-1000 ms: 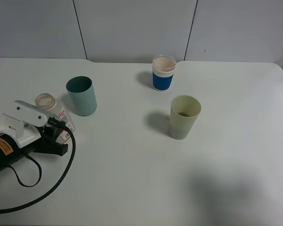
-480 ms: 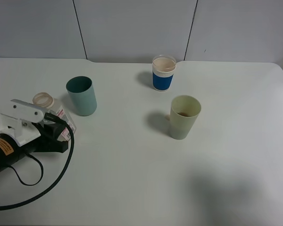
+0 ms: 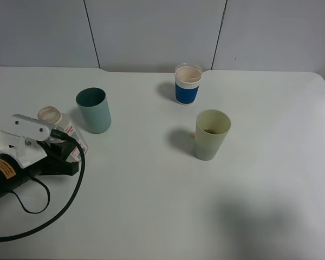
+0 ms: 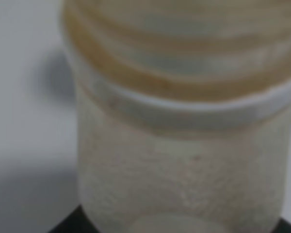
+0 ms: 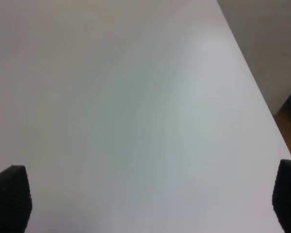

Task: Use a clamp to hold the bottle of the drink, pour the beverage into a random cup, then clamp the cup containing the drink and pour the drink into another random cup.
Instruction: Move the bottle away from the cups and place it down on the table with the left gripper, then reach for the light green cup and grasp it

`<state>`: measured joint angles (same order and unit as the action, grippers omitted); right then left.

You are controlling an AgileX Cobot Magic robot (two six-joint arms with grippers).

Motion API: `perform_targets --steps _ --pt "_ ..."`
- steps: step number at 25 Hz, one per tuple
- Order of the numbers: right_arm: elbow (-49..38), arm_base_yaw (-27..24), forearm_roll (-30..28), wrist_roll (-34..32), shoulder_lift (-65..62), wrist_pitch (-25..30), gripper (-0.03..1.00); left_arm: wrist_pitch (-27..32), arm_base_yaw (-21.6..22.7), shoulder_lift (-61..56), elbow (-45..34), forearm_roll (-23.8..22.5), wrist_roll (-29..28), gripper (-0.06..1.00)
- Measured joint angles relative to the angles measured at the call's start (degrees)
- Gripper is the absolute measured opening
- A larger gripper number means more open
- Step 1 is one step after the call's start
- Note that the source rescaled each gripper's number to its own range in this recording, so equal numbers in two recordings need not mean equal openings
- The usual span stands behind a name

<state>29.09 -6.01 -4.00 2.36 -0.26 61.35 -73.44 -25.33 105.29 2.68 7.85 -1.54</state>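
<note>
The fingers point(image 3: 60, 169) of the left gripper point(image 3: 65, 154) flank the clear plastic bottle point(image 3: 71, 142) at lower left, though I cannot tell if they squeeze; it should settle upright on the surface, clear of the teal plastic cup point(image 3: 94, 111).

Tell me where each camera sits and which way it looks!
Exterior high: mounted up high, looking down on the table, the teal cup, blue cup, pale green cup, the bottle and the left arm.
Left wrist: on the left arm, pointing very close at the blurry bottle; almost nothing of the robot shows.
Right wrist: on the right arm, pointing down at the table top; two dark fingertips show, wide apart.
Shared: the high view and left wrist both see the bottle.
</note>
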Motion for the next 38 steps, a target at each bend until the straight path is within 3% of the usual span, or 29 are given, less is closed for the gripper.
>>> perform_targets --steps 12,14,15,16,18,21,38 --pt "0.0 0.0 0.0 0.0 0.0 0.0 1.0 0.0 0.0 0.0 0.0 -0.95 2.41 0.01" --pt "0.0 0.0 0.0 0.0 0.0 0.0 1.0 0.09 0.0 0.0 0.0 -1.15 2.5 0.11" --pt "0.0 0.0 0.0 0.0 0.0 0.0 1.0 1.1 0.0 0.16 0.0 -1.42 2.5 0.22" --pt "0.0 0.0 0.0 0.0 0.0 0.0 1.0 3.07 0.0 0.52 -0.05 -1.63 2.5 0.46" --pt "0.0 0.0 0.0 0.0 0.0 0.0 1.0 3.13 0.0 0.59 -0.05 -1.63 2.5 0.64" --pt "0.0 0.0 0.0 0.0 0.0 0.0 1.0 3.13 0.0 0.59 -0.05 -1.68 2.5 0.75" --pt "0.0 0.0 0.0 0.0 0.0 0.0 1.0 3.43 0.0 -1.26 -2.64 -6.57 0.23 0.78"
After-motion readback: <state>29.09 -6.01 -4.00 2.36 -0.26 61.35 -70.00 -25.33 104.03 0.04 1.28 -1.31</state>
